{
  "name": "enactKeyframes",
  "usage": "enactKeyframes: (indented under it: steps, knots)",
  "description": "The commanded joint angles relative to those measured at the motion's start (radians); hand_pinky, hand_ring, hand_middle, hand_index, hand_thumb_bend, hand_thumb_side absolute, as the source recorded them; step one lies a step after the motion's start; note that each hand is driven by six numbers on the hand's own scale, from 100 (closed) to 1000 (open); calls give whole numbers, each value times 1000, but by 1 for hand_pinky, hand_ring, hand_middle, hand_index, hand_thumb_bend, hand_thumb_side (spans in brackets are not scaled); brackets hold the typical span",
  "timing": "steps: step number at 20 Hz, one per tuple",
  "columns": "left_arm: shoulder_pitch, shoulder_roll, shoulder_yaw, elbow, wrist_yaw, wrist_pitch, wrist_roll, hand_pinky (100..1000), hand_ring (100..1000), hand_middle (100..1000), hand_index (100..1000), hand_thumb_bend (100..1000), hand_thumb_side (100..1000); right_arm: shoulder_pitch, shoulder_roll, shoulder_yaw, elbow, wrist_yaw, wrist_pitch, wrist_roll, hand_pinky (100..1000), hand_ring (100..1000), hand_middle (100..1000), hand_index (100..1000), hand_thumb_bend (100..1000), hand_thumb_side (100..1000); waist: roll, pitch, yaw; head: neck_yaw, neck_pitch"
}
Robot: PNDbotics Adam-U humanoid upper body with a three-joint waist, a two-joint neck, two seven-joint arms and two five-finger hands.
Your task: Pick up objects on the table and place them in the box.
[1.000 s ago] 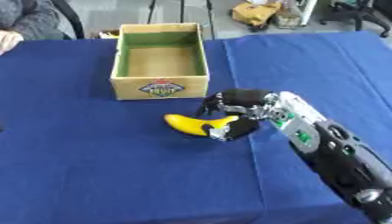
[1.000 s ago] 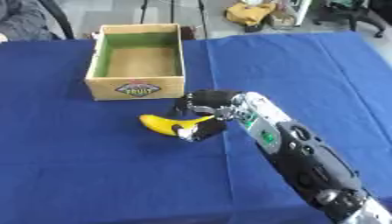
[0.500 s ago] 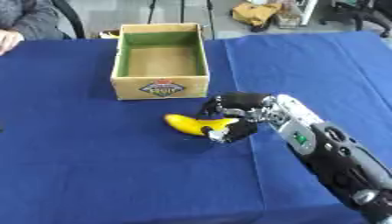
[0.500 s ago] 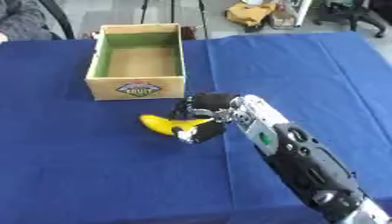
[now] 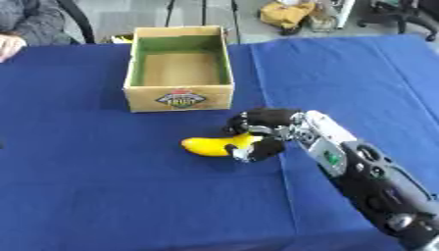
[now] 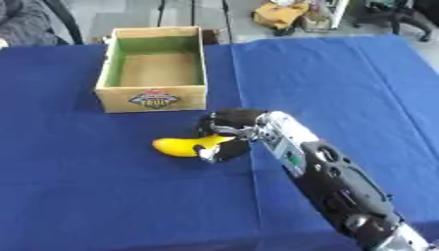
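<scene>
A yellow banana (image 5: 208,145) lies on the blue tablecloth, in front of the box and slightly to its right. My right hand (image 5: 260,133) reaches in from the lower right and is open around the banana's right end, fingers above it and thumb below. The cardboard box (image 5: 178,99) stands open at the back centre, its green-lined inside showing a bare brown floor. My left hand shows in neither view.
The blue cloth (image 5: 85,186) covers the whole table. A person's hand (image 5: 9,45) rests on the far left edge. Chairs and a yellow bag (image 5: 291,12) sit on the floor behind the table.
My right hand's fingers have come down a little round the banana's right end. The banana has stayed about where it was.
</scene>
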Motion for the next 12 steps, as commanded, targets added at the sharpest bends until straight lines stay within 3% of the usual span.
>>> enactKeyframes:
  steps: [1, 12]
  knots:
    - [-5, 10, -2, -12, 1, -2, -4, 520, 483, 551, 640, 173, 1000, -11, -6, -8, 3, 21, -1, -10, 694, 735, 766, 876, 100, 932, 4, -13, 2, -3, 5]
    - [-5, 10, -3, -12, 1, -2, -6, 520, 483, 552, 640, 173, 1000, -9, -8, 0, -6, 91, -32, -24, 699, 744, 776, 882, 100, 908, 4, -13, 3, -5, 5]
